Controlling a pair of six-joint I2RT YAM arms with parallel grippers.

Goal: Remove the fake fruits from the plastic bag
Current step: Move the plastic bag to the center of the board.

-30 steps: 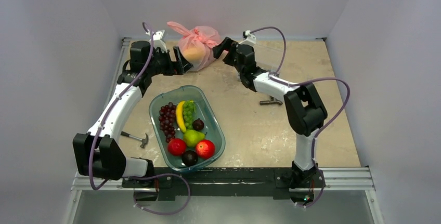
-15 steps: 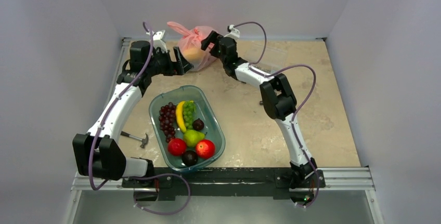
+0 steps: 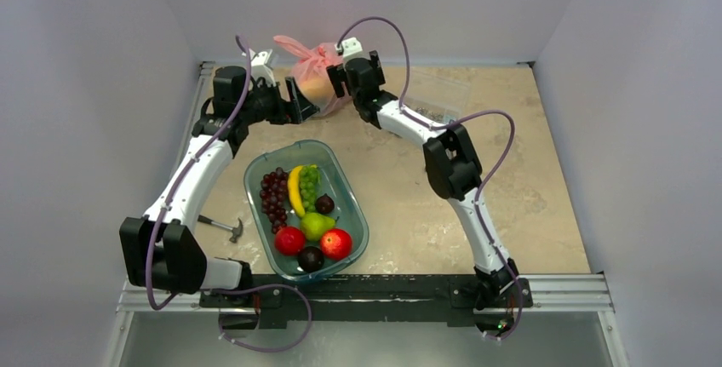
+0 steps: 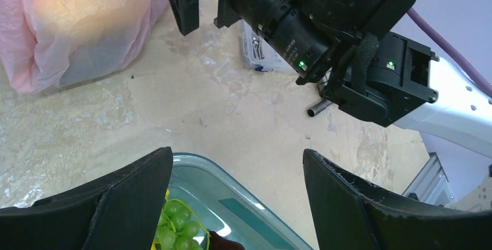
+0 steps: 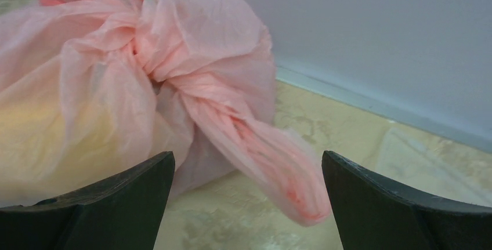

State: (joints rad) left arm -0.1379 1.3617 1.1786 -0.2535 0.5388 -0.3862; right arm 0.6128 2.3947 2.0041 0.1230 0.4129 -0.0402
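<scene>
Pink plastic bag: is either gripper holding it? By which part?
Nothing is held. Both are open: the right gripper faces the twisted handle of the translucent pink plastic bag; the left gripper sits beside it.

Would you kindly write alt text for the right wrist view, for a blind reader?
A knotted pink plastic bag lies on the beige table by a pale wall, something yellowish showing through. The open right tool frames it from below.
</scene>
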